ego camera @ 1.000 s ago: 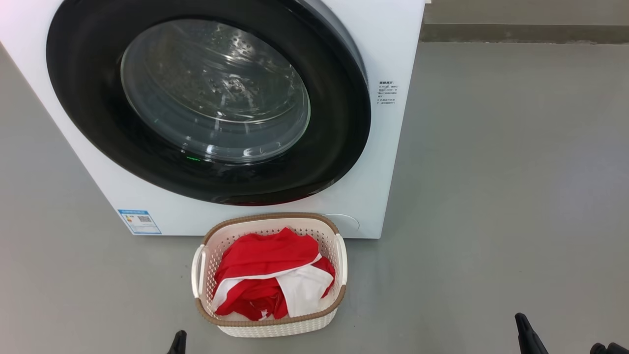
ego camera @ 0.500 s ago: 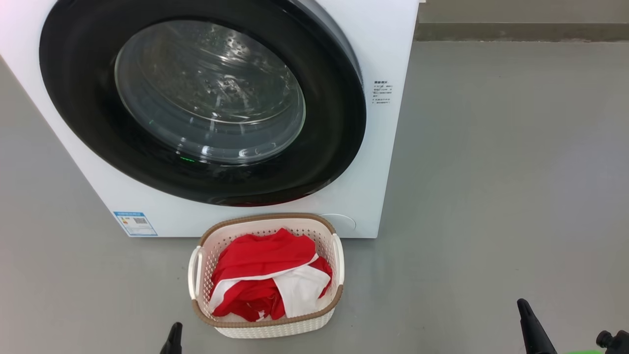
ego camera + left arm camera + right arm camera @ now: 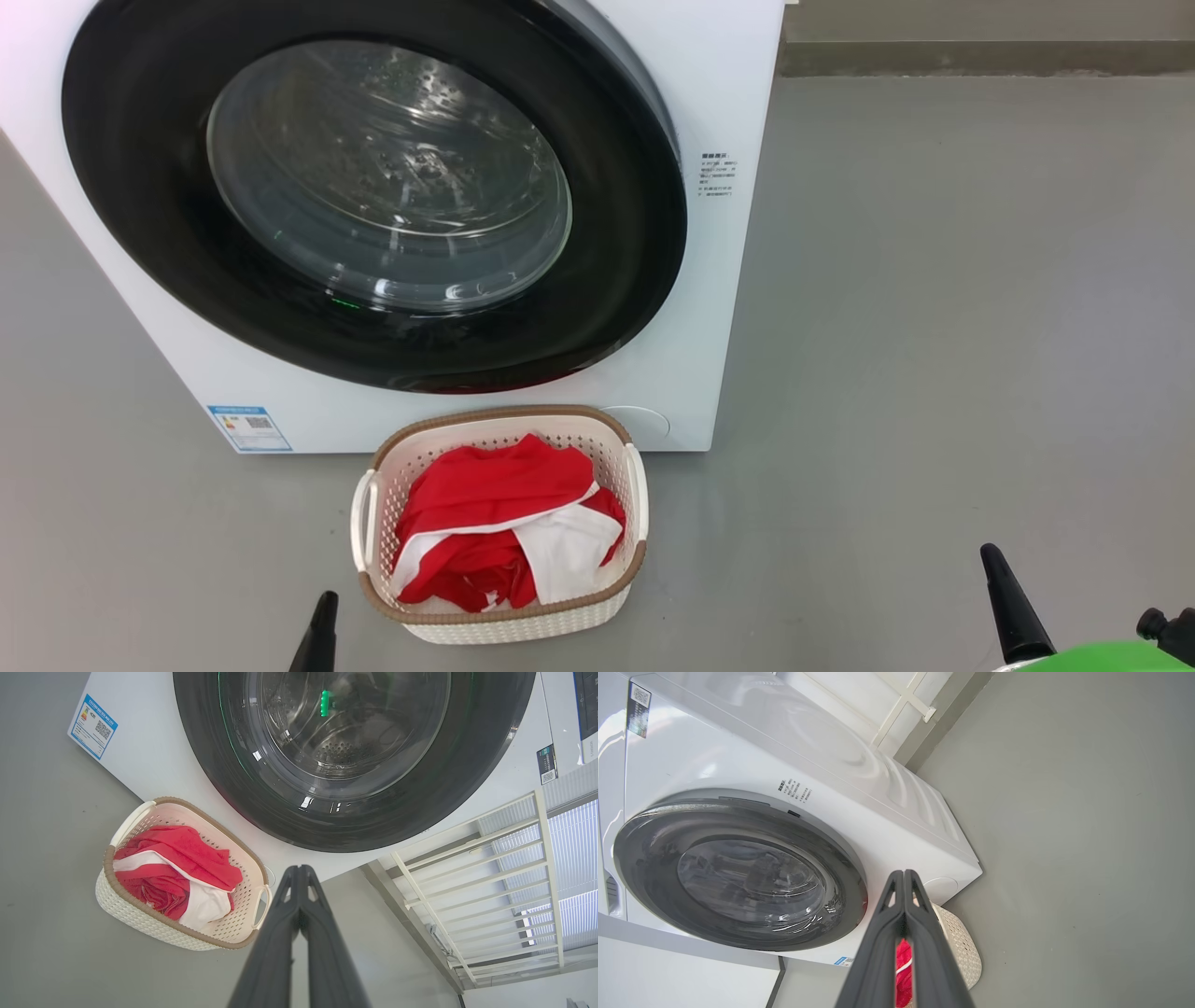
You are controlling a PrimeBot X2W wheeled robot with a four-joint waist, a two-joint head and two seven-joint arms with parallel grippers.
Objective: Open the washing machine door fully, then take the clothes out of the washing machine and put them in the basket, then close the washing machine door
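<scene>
We see the washing machine (image 3: 738, 308) standing on the grey floor (image 3: 934, 327), and the washing machine door (image 3: 621, 233) lies shut, its glossy black rim flat against the white front; through the bulging glass we make out the perforated steel drum (image 3: 411, 159). A blue sticker (image 3: 249, 427) sits at the machine's lower left corner in the head view. The basket (image 3: 509, 627) stands on the floor just in front of the machine, below the door's lower edge; whether its far rim touches the white front we cannot tell. The clothes (image 3: 485, 495) lie inside the basket, a crumpled red garment with a white panel folded across the top. Our left end effector (image 3: 299, 871) is closed, its two dark fingers pressed together at the tips and gripping nothing; it hangs in the air near the basket's near left corner, not touching it. Our right end effector (image 3: 903, 873) is likewise closed and empty, fingers meeting at the tips, well off to the right of the basket above the floor. In the head view both show as dark points at the bottom edge, the left one just left of the basket, the right one far to the right beside a green part (image 3: 1106, 658) of unclear kind.
</scene>
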